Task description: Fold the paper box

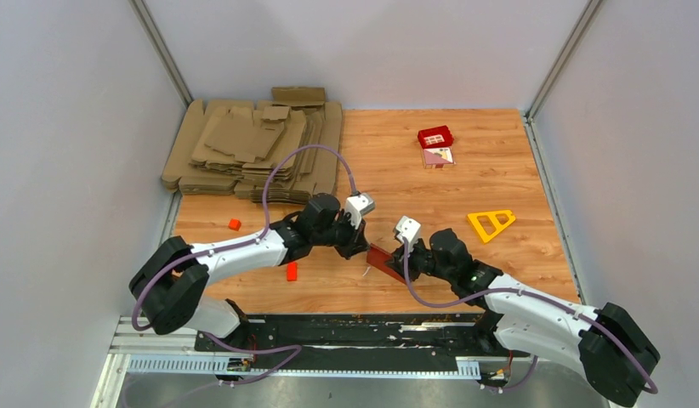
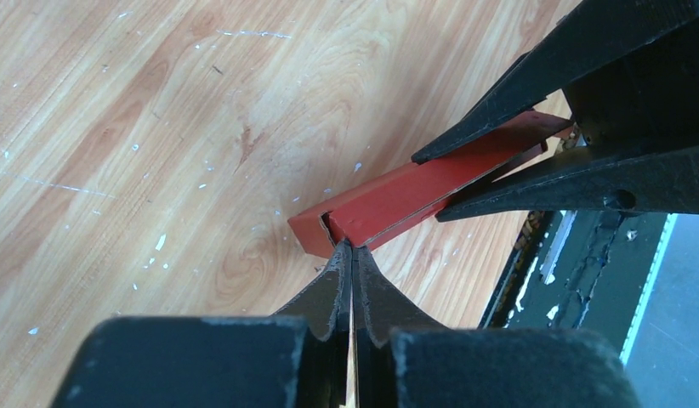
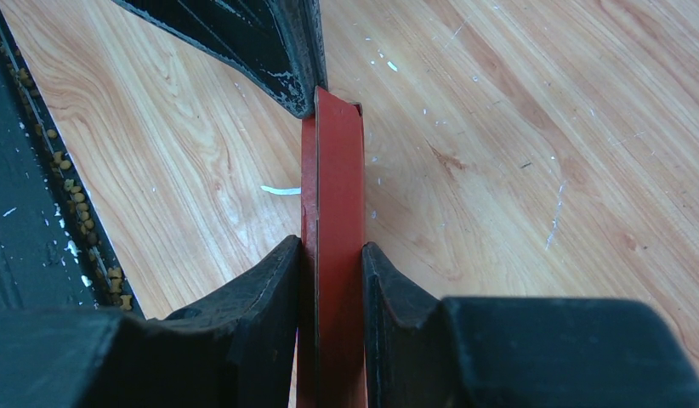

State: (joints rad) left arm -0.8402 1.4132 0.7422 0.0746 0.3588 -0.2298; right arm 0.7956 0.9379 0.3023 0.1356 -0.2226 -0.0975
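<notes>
A: What lies closest to the arm bases?

B: A black rail [image 1: 346, 331] runs along the near edge of the bench [image 1: 397, 170]. The wood-grain top starts just beyond it. Both arms bend inward and their tips meet a little past the rail, near the middle.

A: Where is the paper box?

B: The paper box [image 1: 382, 257] is caught between the two tools. It is a narrow red box with some depth, and from above it slants from the left arm's tip toward the right arm's. I cannot tell whether it touches the bench.

A: How is the left tool set?

B: The left tool [image 2: 350, 251] has its fingers pressed together on one corner of the box. A thin edge of card shows in the seam between them.

A: And the right one?

B: The right tool [image 3: 331, 255] pinches the opposite end with one finger on each flat face. Only the width of the box's body keeps the fingers apart.

A: What is farther out?

B: A small orange block [image 1: 292, 271] lies beside the left forearm, and a second orange block [image 1: 235, 224] sits farther left. A yellow triangular frame [image 1: 491, 223] lies off to the right, well apart from the box. Beyond that is a small red tile with white window pattern [image 1: 435, 137], with a pale card [image 1: 438, 156] just in front of it. In the far left corner is a pile of brown cardboard sheets [image 1: 252, 144].
</notes>
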